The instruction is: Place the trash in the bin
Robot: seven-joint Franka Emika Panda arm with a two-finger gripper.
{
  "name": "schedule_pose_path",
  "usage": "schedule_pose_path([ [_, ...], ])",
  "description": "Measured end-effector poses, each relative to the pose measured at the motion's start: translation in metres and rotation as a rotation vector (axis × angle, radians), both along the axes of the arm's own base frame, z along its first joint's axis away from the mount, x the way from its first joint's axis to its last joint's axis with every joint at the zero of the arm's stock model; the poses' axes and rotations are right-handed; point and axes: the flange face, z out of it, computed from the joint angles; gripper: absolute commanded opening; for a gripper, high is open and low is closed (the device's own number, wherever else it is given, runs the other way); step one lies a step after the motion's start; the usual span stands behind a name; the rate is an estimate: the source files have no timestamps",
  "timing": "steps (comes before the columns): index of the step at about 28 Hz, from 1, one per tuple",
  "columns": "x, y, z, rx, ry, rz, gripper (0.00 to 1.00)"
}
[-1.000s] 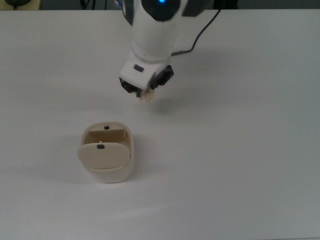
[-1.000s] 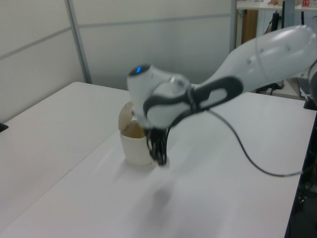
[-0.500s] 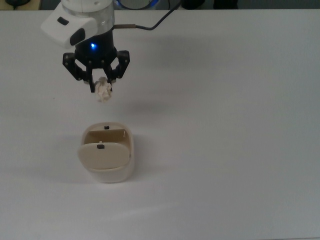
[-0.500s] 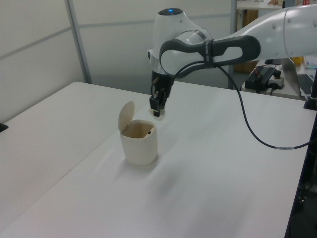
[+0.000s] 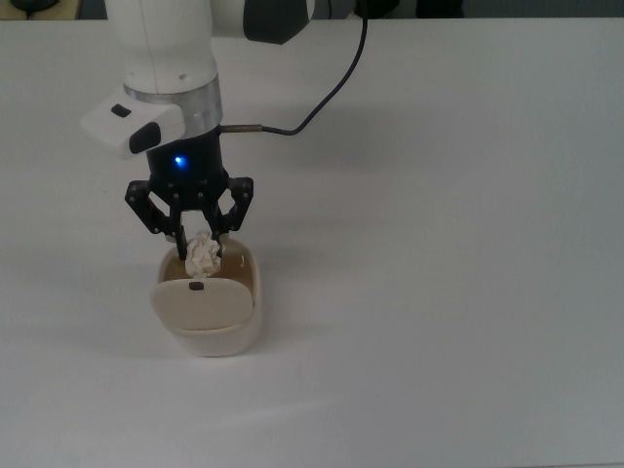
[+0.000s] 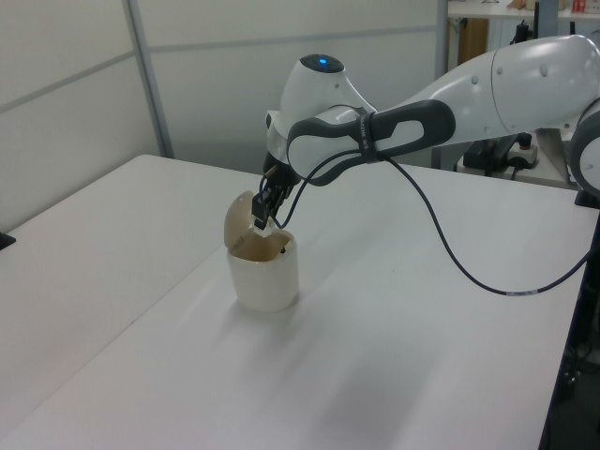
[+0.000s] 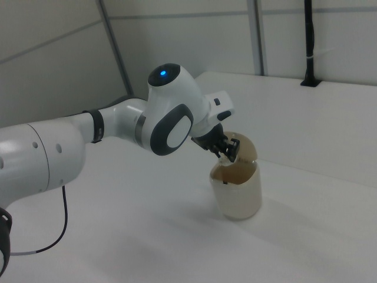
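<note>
White arm, black gripper, apparently blue light

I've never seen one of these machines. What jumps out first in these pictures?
A big white robot arm bends low over a bare white table, a blue light glowing on it. Its black hand pinches a small crumpled paper wad right above a little cream bin with its flap lid standing open, near the top view's left. A black cable trails from the arm.

1 bin, 1 trash wad, 1 end effector, 1 table.
</note>
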Motion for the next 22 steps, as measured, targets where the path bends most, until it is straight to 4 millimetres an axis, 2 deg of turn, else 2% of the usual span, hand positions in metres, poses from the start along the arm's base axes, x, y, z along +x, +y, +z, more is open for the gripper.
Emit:
schedule_pose_path([
  [1,0.0,0.0,0.0,0.001,0.0,-0.001,1.0],
  [13,0.002,0.008,0.005,0.024,-0.009,-0.035,1.0],
  [18,-0.001,0.008,0.017,0.025,-0.003,-0.036,1.0],
  [22,-0.012,0.01,0.034,0.028,0.06,-0.032,1.0],
])
